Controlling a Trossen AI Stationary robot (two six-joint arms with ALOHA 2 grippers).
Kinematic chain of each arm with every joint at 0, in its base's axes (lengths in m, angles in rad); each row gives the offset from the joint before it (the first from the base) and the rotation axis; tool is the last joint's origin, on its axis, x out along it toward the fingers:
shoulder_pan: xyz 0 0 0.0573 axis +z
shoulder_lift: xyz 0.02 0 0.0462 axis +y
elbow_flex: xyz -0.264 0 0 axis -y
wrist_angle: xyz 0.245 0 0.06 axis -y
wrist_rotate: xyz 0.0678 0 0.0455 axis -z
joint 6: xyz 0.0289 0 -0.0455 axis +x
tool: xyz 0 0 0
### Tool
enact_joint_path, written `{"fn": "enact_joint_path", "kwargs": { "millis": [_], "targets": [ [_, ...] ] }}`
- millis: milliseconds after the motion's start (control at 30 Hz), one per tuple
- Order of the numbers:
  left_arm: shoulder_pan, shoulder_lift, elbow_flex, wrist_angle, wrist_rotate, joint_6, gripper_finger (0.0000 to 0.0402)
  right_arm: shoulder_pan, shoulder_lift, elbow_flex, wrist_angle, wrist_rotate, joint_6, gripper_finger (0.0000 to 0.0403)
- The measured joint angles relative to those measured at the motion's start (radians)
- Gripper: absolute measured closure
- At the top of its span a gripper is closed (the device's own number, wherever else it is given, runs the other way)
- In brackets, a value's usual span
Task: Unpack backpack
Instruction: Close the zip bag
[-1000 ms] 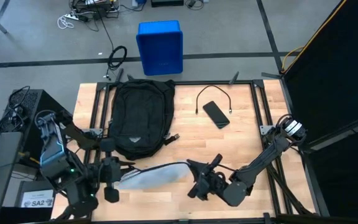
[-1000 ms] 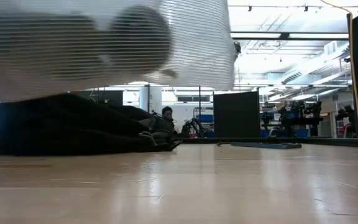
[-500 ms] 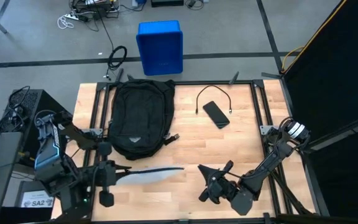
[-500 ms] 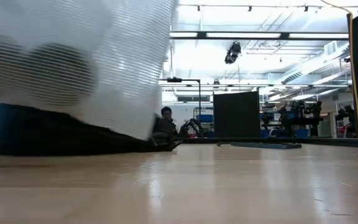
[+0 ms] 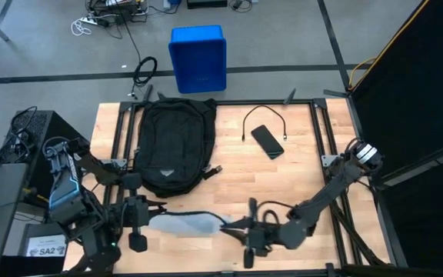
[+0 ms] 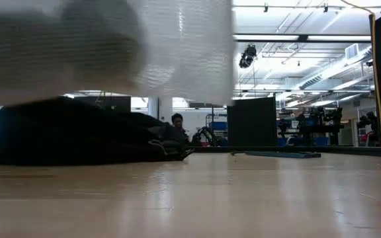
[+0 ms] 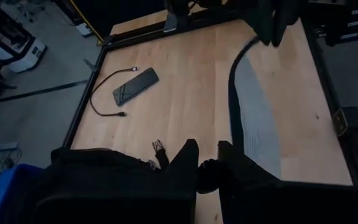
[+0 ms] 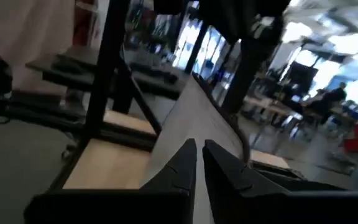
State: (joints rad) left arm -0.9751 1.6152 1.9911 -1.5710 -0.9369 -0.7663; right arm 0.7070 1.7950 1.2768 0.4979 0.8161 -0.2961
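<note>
— Backpack (image 5: 174,146) first: where does it lie?

— Flat on the wooden table (image 5: 298,177), toward the far left part of it as seen from above, rounded top pointing at the far edge. In the low view it is the long dark mound (image 6: 71,135) on the left of the tabletop.

— And the pale thing near the front edge?

— A thin grey-white sheet (image 5: 187,224), perhaps a flat sleeve or cloth; I cannot tell which. It stretches between the two grippers, clear of the backpack. In the low view it fills the upper left as a blurred white mass (image 6: 177,46), raised off the table.

— Left gripper (image 5: 149,221)?

— At the front left, at the sheet's left end. In the left wrist view its fingers (image 7: 185,163) stand close together with the sheet's edge (image 7: 253,118) running away from them, so it appears clamped on that end.

— Right gripper (image 5: 239,223)?

— At the front middle, at the sheet's right end. The right wrist view shows its fingers (image 8: 185,163) nearly touching, and the pale sheet (image 8: 185,121) runs behind them, so it does not grip that end.

— Anything else on the table?

— A dark phone (image 5: 267,141) lies far right of the backpack, well apart from it, with a thin black cable (image 5: 261,114) curving just beside it. A blue bin (image 5: 198,58) stands on the floor beyond the table.
</note>
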Motion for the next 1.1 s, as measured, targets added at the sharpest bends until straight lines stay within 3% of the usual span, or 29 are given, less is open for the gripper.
{"fn": "enact_joint_path", "kwargs": {
  "millis": [167, 300, 567, 700, 867, 1100],
  "targets": [
    [0.027, 0.017, 0.0, 0.0, 0.026, 0.009, 0.0401, -0.109, 0.001, 0.235, -0.516, -0.212, 0.232, 0.0392],
    [0.037, 0.033, 0.0, 0.0, 0.037, 0.029, 0.0401, -0.168, 0.001, 0.312, -0.662, -0.291, 0.272, 0.0353],
    [0.078, 0.055, 0.0, 0.009, 0.042, 0.063, 0.0401, -0.222, 0.002, 0.319, -0.625, -0.375, 0.194, 0.022],
    [0.11, 0.055, 0.0, 0.042, 0.041, 0.104, 0.0401, -0.251, 0.018, 0.321, -0.605, -0.388, 0.209, 0.018],
    [0.147, 0.058, 0.0, 0.16, 0.063, 0.22, 0.0401, -0.281, 0.082, 0.318, -0.597, -0.471, 0.211, 0.0168],
    [0.17, 0.087, 0.0, 0.217, 0.121, 0.29, 0.0401, -0.308, 0.124, 0.319, -0.562, -0.504, 0.179, 0.0187]
  ]
}}
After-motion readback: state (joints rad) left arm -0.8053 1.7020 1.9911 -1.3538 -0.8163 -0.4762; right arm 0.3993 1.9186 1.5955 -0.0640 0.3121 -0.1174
